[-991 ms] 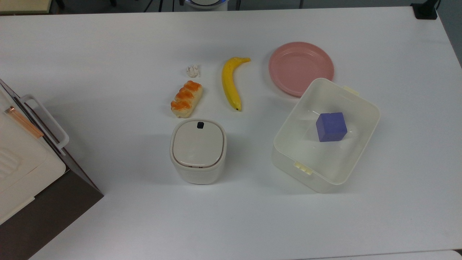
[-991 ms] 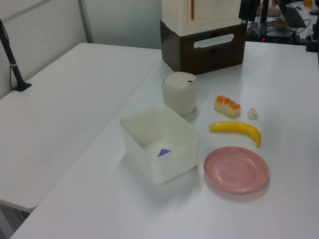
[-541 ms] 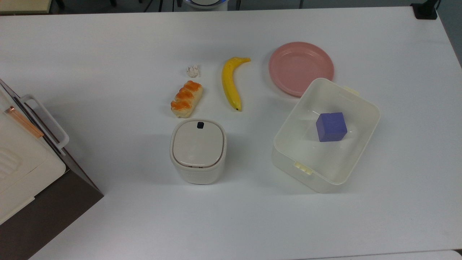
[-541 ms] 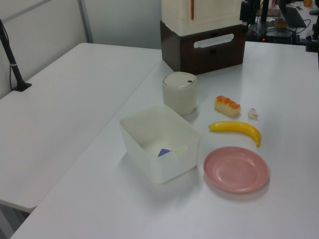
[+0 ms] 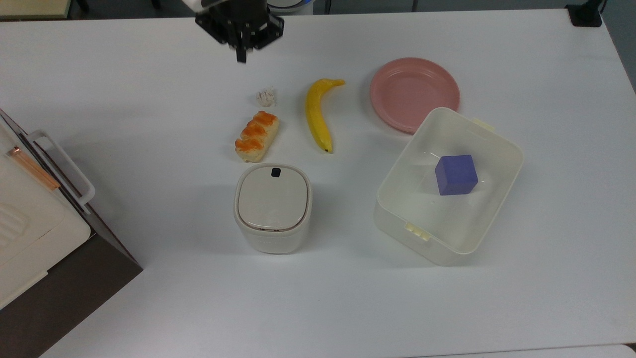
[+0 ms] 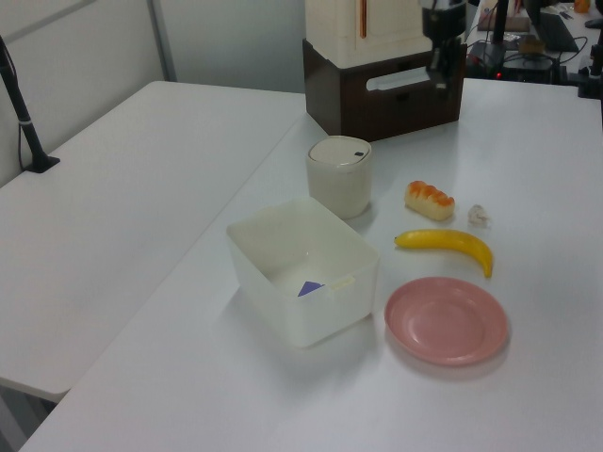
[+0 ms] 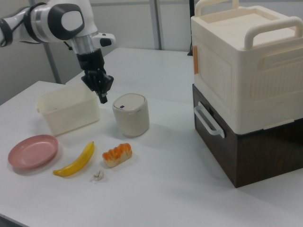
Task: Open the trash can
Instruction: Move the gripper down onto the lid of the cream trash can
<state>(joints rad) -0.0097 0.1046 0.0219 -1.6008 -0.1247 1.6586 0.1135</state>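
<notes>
**Trash can, lid down; gripper aloft**

Trash can (image 5: pixel 273 209): cream body, beige lid (image 5: pixel 271 200) shut flat, dark button (image 5: pixel 276 172) at the lid edge nearest the bread. Stands on the white table (image 5: pixel 149 99), between the brown-and-cream cabinet (image 5: pixel 30 223) at the top view's left and the tub (image 5: pixel 449 186) at the top view's right.

Bread (image 5: pixel 257 135): just beyond the can, apart from it.
Crumpled scrap (image 5: pixel 266 98): past the bread.
Banana (image 5: pixel 318 114): beside the bread.
Pink plate (image 5: pixel 414 93): its edge is overlapped by the tub rim.
Purple cube (image 5: pixel 456 174): inside the tub.

Gripper (image 5: pixel 241 55): above the table's far side in the top view, well apart from the can, pointing down; fingers drawn together to a narrow tip, holding nothing.
</notes>
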